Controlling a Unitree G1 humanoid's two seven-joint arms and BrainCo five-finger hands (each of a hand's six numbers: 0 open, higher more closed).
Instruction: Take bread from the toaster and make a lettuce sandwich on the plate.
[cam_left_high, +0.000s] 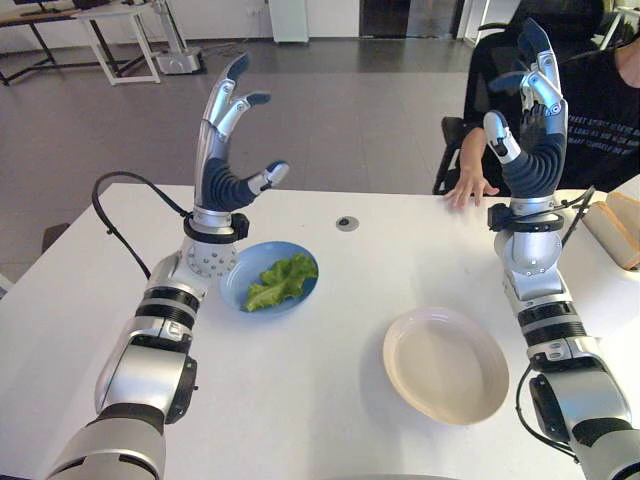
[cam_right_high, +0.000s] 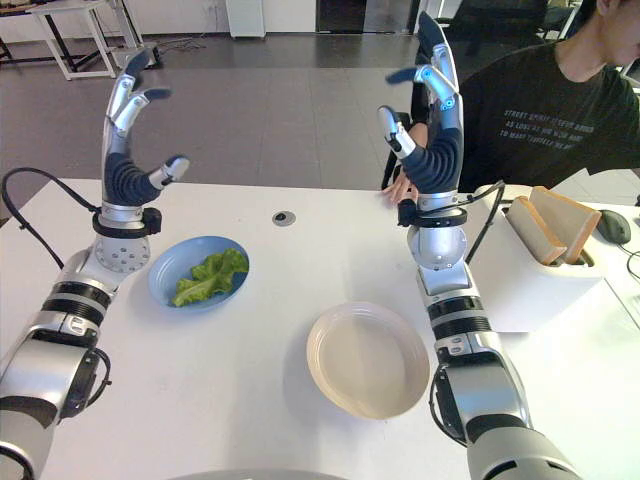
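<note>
Bread (cam_right_high: 565, 222) stands as two slices upright in the slots of the toaster (cam_right_high: 535, 290), at the right edge of the frame on the table (cam_right_high: 270, 300). My right hand (cam_right_high: 432, 150) is raised above the table just left of the toaster, in the upper middle of the right eye view. Its fingers are released and point upward, grasping nothing and touching neither toaster nor bread. My left hand (cam_right_high: 130, 150) is raised at the upper left, fingers likewise spread and loose, with nothing in them. Below and just right of that wrist sits a blue bowl (cam_right_high: 165, 275), left of centre, with a leaf of lettuce (cam_right_high: 210, 277) lying inside it. The plate (cam_right_high: 367, 360) lies at the lower centre, between my two forearms and nearer the right one, apart from both the bowl and the toaster.
</note>
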